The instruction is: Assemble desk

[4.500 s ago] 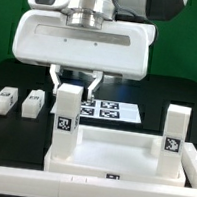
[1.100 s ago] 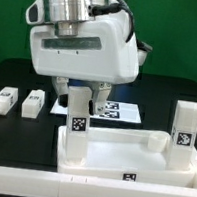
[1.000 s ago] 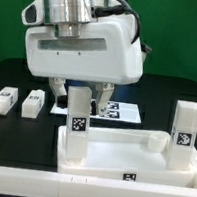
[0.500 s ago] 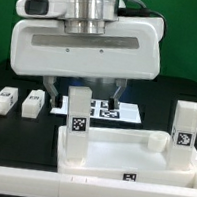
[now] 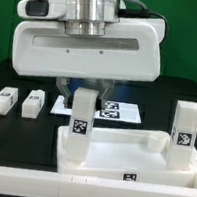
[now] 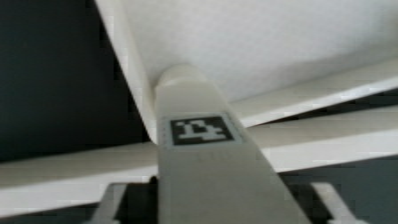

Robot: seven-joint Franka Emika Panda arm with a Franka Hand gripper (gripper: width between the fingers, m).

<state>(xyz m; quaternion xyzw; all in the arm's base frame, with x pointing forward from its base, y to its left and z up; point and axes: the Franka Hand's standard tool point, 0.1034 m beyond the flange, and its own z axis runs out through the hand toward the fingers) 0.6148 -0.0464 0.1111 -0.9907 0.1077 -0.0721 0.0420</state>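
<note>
Your pincer hangs over the table's middle, its jaws set closely on either side of the upper end of an upright leg. You cannot tell from either view whether they actually press on it or stand a hair apart. In the wrist view the leg runs up between the jaws, tag facing the camera.

That leg stands in the corner socket of the top on the exterior view's left. The top lies flat near the table's front edge. A second leg stands upright at its corner on the exterior view's right, well apart from the pincer.

Two loose legs lie side by side toward the table edge on the exterior view's left. The marker board lies just behind the top, partly hidden by the held-between leg.
</note>
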